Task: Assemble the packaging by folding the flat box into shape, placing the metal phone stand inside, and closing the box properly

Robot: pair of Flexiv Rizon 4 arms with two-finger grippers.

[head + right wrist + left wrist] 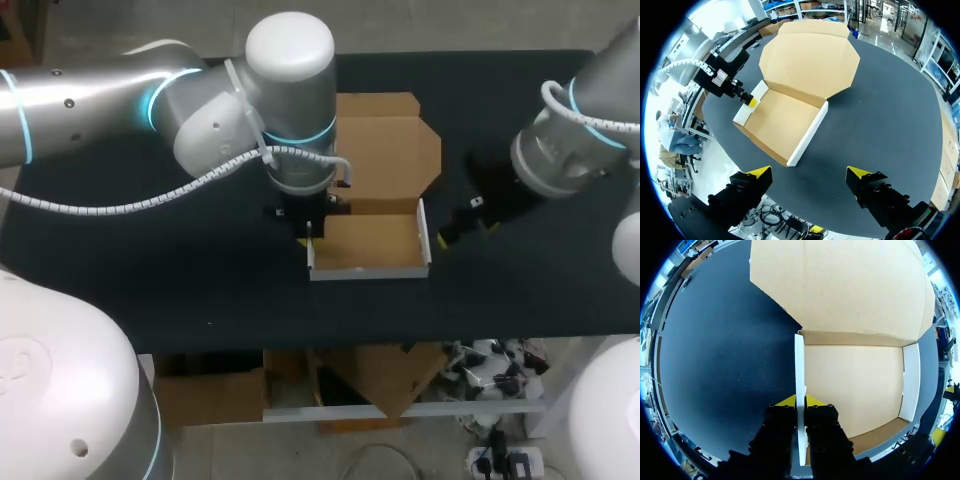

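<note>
A cardboard box [368, 243] stands half-formed at the table's middle, its white-faced walls up and its lid [385, 150] lying flat behind it. My left gripper [310, 232] is shut on the box's left side wall [800, 380], one yellow tip on each face of it [800, 401]. To the right of the box and apart from it, my right gripper [463, 224] hangs open with nothing between its fingers [809, 175]. The right wrist view shows the box [785, 117] ahead and the left gripper [747, 98] at its far wall. No metal phone stand is in view.
The black table [150, 250] shows bare cloth left of the box and in front of it, up to the front edge [300, 345]. The flat lid reaches nearly to the table's back edge.
</note>
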